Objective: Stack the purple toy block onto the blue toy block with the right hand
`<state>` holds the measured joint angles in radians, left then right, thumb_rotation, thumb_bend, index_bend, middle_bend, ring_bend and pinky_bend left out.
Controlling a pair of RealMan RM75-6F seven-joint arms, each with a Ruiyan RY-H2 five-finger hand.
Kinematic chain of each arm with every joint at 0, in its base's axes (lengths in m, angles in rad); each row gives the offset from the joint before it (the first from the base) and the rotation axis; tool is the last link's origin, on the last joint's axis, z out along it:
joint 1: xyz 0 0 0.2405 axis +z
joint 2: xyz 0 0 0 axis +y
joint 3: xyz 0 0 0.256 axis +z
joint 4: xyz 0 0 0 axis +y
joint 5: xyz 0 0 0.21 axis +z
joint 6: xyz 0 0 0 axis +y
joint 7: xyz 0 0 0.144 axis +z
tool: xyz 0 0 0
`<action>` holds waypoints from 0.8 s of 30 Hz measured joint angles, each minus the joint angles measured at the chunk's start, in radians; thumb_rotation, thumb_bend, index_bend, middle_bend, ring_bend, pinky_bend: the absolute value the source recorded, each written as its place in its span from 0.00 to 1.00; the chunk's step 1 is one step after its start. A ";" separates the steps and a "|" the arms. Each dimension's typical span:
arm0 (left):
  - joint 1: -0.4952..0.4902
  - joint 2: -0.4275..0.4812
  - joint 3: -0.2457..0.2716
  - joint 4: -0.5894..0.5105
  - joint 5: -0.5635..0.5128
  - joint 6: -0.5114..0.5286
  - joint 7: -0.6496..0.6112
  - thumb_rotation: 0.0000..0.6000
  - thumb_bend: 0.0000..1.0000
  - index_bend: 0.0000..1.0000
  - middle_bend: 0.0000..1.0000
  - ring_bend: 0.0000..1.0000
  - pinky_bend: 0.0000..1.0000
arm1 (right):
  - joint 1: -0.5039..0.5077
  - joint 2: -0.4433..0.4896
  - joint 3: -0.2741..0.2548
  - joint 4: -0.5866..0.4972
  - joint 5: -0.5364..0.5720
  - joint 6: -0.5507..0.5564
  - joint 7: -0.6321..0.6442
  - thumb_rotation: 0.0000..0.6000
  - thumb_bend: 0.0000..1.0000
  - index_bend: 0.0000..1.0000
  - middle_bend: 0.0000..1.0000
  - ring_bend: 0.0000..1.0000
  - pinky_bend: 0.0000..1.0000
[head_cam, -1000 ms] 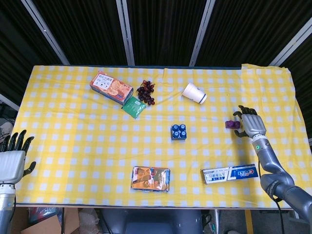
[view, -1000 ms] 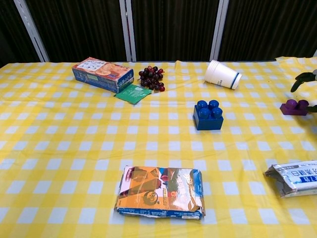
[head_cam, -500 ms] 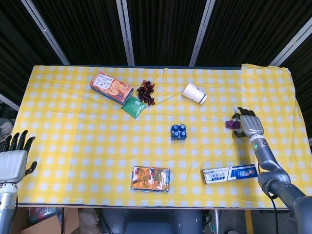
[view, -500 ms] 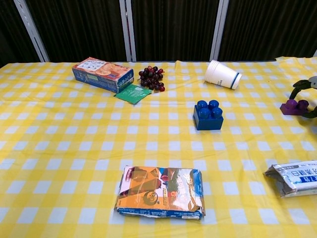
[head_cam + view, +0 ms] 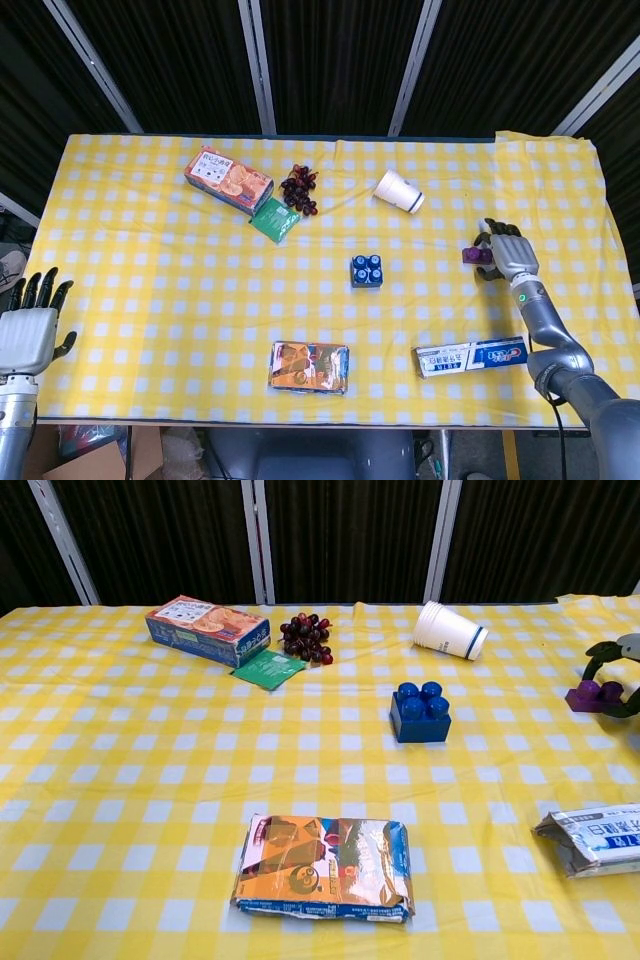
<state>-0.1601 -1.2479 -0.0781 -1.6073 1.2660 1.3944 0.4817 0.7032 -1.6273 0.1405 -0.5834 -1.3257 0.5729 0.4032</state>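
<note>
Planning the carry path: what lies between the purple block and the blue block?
Nothing, only bare checked cloth between purple block and blue block; both views show it.

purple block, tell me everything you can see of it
The purple toy block is a small plastic-looking brick with round studs on top, sitting upright on the yellow checked tablecloth near the table's right edge, well to the right of the blue toy block. The right hand is at its right side, dark fingers curled around it; whether they actually grip it is unclear. The block looks unlifted.
</note>
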 measured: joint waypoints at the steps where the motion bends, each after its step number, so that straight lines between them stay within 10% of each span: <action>1: 0.000 0.000 0.000 0.000 0.000 0.000 0.001 1.00 0.31 0.15 0.00 0.00 0.06 | 0.001 -0.001 -0.001 0.003 -0.003 0.000 0.003 1.00 0.39 0.36 0.00 0.00 0.00; 24: -0.012 -0.013 0.001 0.006 -0.017 -0.010 0.019 1.00 0.31 0.15 0.00 0.00 0.06 | 0.019 -0.018 -0.008 0.038 -0.020 -0.012 0.027 1.00 0.39 0.41 0.00 0.00 0.00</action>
<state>-0.1721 -1.2606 -0.0768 -1.6009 1.2485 1.3845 0.5003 0.7219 -1.6454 0.1327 -0.5451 -1.3457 0.5613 0.4298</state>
